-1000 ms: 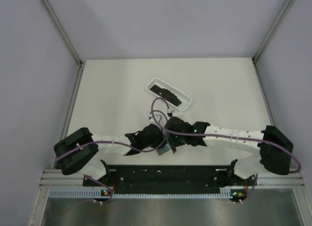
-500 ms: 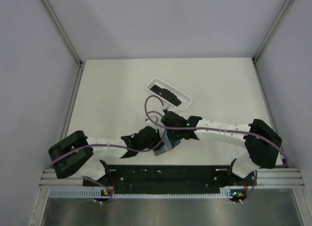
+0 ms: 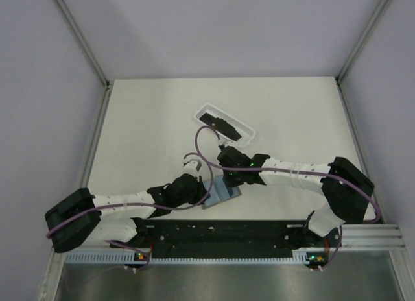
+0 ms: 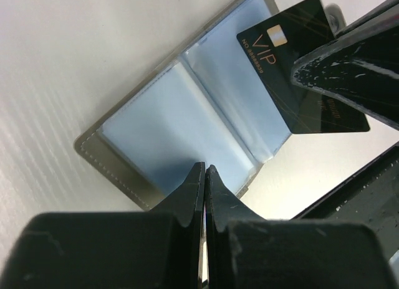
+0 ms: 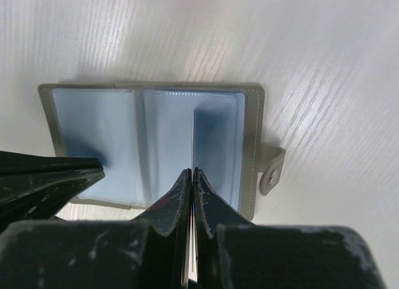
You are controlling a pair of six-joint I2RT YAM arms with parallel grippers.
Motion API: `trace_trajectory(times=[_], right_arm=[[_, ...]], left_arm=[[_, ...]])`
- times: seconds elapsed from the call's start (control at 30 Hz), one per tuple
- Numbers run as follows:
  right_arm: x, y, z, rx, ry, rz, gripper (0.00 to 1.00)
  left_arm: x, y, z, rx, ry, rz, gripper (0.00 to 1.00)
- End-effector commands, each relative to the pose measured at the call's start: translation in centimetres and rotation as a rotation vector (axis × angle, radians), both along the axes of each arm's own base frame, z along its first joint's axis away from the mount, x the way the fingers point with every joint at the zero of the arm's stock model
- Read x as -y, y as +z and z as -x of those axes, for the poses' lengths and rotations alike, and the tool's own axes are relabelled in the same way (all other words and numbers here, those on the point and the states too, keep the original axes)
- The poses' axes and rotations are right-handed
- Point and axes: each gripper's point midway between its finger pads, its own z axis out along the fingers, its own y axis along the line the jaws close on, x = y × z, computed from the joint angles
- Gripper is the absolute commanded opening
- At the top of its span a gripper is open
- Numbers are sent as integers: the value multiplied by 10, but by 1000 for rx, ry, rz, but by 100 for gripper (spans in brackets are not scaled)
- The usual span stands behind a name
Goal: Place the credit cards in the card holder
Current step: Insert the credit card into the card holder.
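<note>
With right claw [image 5: 192, 172] pinching a black card [image 4: 280, 52] over the open card holder [image 4: 156, 127] at the desk's [image 3: 142, 119] near middle, and left claw [image 4: 204, 170] shut empty on its left page, could snag the pocket lip. Would then buckle the card or drag the holder loose.

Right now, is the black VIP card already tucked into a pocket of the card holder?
No: the black card sits pinched in the right gripper, its VIP face uncovered over the open card holder.

left hand [image 4: 204, 170]: fingers pressed together | right hand [image 5: 192, 174]: fingers clamped, close beside
</note>
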Motion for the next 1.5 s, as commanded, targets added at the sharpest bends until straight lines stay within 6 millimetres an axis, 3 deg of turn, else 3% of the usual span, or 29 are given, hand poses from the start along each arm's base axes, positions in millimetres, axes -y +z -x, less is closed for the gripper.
trace_trajectory(times=[0.0, 0.17, 0.4, 0.67, 0.87, 1.13, 1.47], right_arm=[[-5, -13, 3, -30, 4, -35, 0], [-5, -19, 7, -51, -5, -45, 0], [-16, 8, 3, -1, 25, -126, 0], [-42, 29, 10, -11, 122, -253, 0], [-52, 21, 11, -47, 149, -278, 0], [-43, 6, 6, -71, 88, -267, 0], [-40, -5, 6, -109, 74, -390, 0]], left_arm=[[-11, 2, 3, 26, 1, -14, 0], [-17, -3, 4, 24, 8, -36, 0], [-20, -12, 7, 2, 11, -47, 0], [-22, -14, 9, -2, 15, -48, 0], [-23, -13, 9, -1, 19, -46, 0], [-28, -15, 10, -4, 26, -53, 0], [-26, -16, 10, -7, 23, -52, 0]])
